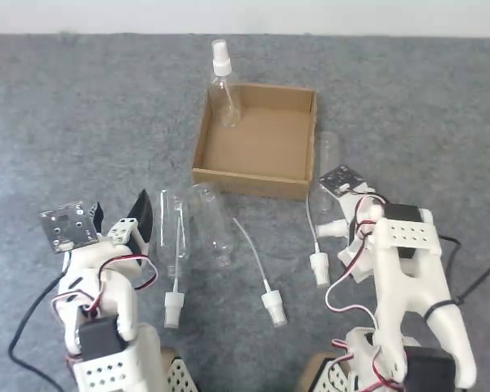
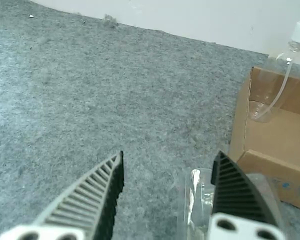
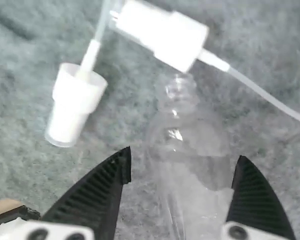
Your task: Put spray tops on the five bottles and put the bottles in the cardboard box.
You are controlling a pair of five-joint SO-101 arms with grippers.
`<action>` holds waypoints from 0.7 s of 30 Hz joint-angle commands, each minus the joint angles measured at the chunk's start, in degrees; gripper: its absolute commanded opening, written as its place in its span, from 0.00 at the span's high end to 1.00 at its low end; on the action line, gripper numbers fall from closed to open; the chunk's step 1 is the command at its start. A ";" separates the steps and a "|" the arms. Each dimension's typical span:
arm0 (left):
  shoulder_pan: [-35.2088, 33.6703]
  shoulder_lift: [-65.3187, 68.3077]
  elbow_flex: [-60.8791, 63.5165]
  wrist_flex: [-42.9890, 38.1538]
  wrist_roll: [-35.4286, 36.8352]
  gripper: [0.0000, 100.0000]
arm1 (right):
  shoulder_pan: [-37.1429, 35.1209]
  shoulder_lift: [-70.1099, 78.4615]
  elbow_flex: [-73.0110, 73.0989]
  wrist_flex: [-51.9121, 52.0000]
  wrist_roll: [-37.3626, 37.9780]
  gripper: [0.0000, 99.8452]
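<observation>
Between the spread jaws of the right pincer [image 3: 184,155] lies a clear bottle [image 3: 185,130], on its side on the bench [image 1: 82,106], with its open neck pointing away from the pincer. The jaws straddle its body without pinching it. Just past that neck rests a spray top [image 3: 160,30] with its thin tube trailing off to one side. A second spray top [image 3: 72,107] lies close by, beyond one jaw tip.

The left pincer [image 2: 170,157] is spread too and holds nothing. A second bottle [image 2: 195,200] lies just beside one of its jaws, and the cardboard box [image 1: 253,184] sits farther ahead, off to that same side.

I judge the task to be at an early stage. One topped bottle [image 1: 223,86] stands upright in a far corner of the box, and it looks like the only finished one. A third bottle [image 1: 212,224] lies bare on the bench between the two pincers, with a loose top [image 1: 273,306] near it. A tube seems to reach into the second bottle, but its head does not look seated. All five bottles can be made out. Those on the bench all need tops fitted and then boxing.
</observation>
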 commanded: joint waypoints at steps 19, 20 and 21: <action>-0.35 0.62 -0.48 0.44 -0.70 0.73 | -1.01 0.04 -2.81 -1.71 3.87 0.72; -0.35 0.62 -0.48 0.44 -0.70 0.73 | -1.01 0.04 -2.81 -1.71 3.87 0.72; -0.35 0.62 -0.48 0.44 -0.70 0.73 | -1.01 0.04 -2.73 -1.71 3.87 0.72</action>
